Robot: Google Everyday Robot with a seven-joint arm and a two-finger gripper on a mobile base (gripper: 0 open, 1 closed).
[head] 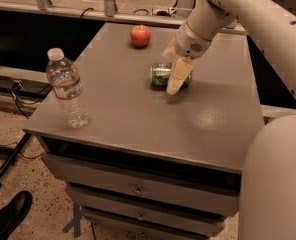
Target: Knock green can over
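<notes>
The green can (160, 75) is seen lying on its side, centre frame; the gripper (169, 71) is spread wide at its right end.

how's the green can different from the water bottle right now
The green can lies on its side mid-table; the water bottle stands upright at a front corner. The can is green and short; the bottle clear and taller. The gripper is at the can, far from the bottle. Both rest on the grey table.
</notes>
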